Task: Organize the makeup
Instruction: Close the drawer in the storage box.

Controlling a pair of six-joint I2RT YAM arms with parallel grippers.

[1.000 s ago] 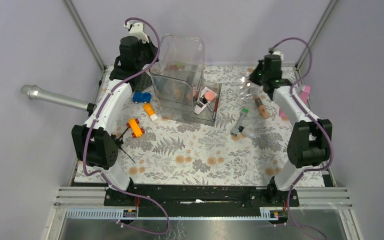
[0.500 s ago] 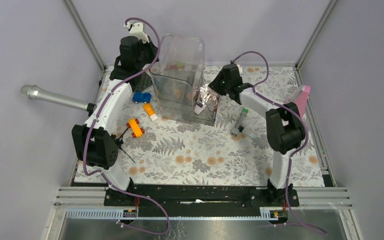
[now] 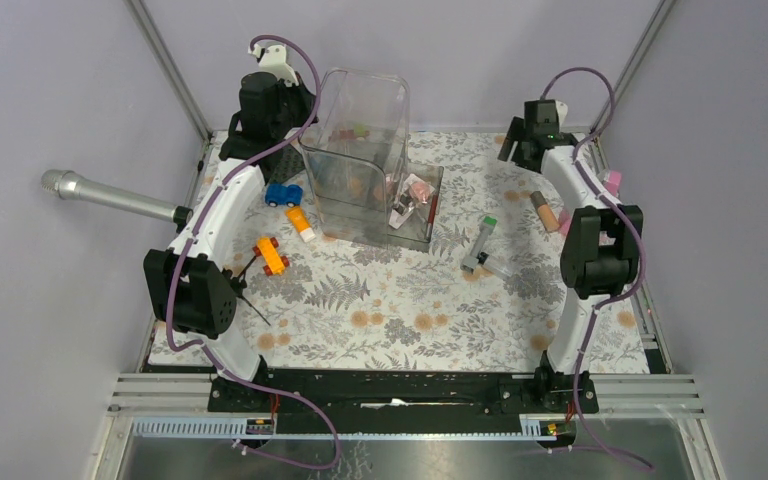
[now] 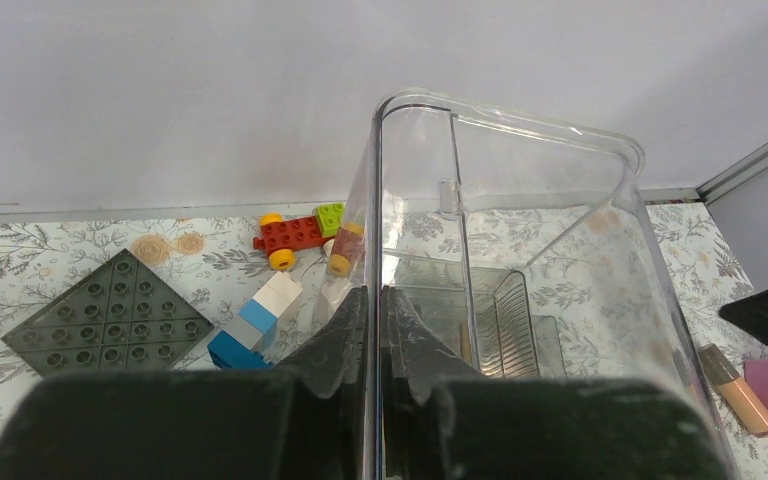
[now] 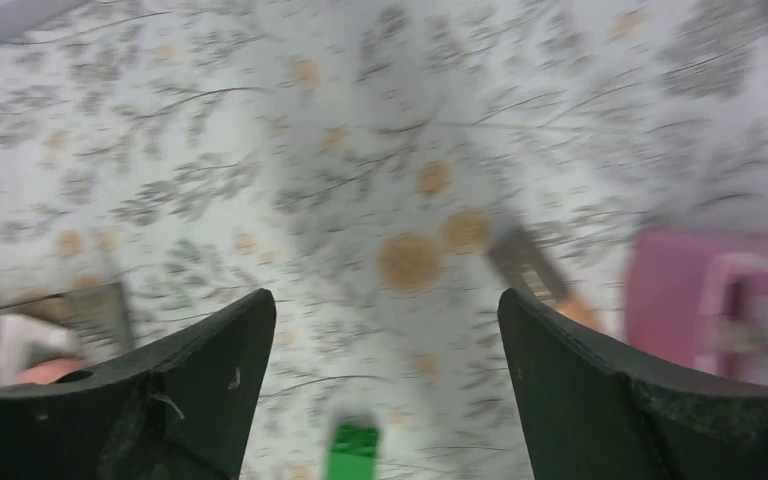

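- Small heap of makeup (image 3: 412,195), a white palette and pinkish pieces: it lies in the low front tray of the clear plastic organiser (image 3: 355,110), between the two pincers and nearer the right one.
- Grey tube with green cap (image 3: 480,245): flat on the floral table cover (image 3: 390,300), well apart from the right pincer (image 5: 385,300), on its near side.
- Tan cylindrical stick (image 3: 543,210): on the cover near the right pincer, beside that forearm.
- Pink box (image 5: 720,300): to the right of the right pincer. Its pale panel is too blurred to read.
- Right arm: elbow raised at the right edge, forearm running to the far right corner, wrist pointing down at the cover. Its fingers stand wide apart with nothing between them.
- Left arm: elbow low at the left edge, forearm reaching to the far left corner. The left pincer (image 4: 377,300) is clamped on the organiser's tall wall, one finger on each side.
- Beyond the left pincer: a grey studded baseplate (image 4: 110,325) and coloured toy blocks (image 4: 295,232).
- Near side of the left pincer: a blue toy car (image 3: 282,194) and an orange toy car (image 3: 271,255).
- Silver microphone (image 3: 110,195): projects in over the left edge.
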